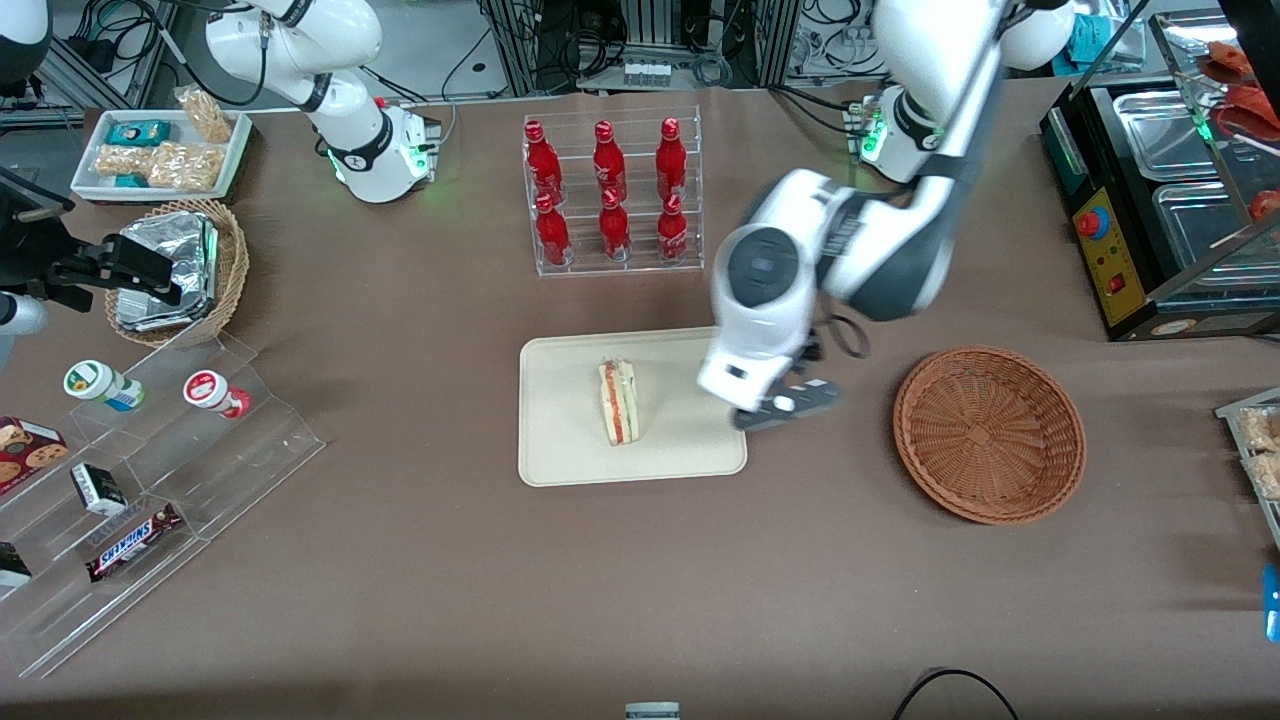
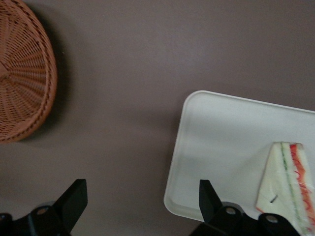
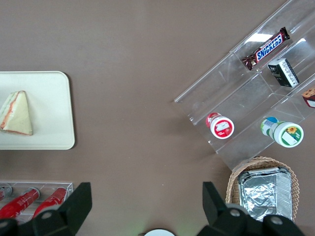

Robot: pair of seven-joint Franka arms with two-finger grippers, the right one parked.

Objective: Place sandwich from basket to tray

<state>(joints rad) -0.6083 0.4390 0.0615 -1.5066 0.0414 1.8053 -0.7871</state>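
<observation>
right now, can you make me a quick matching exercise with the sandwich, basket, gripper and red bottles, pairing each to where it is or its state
Things:
1. sandwich
2. basket
3. gripper
4. red bottles

Places or states:
A. open, above the tray's edge nearest the basket
B. in a clear rack
C. lying on the tray
D. holds nothing, toward the working arm's end

Pairs: 1-C, 2-D, 3-A, 4-B

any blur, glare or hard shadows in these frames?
Front view: working arm looks motion-smeared above the tray; the gripper is soft. Left wrist view: basket casts a soft shadow; sandwich wrap shows slight sheen. Right wrist view: glare on the acrylic shelf.
</observation>
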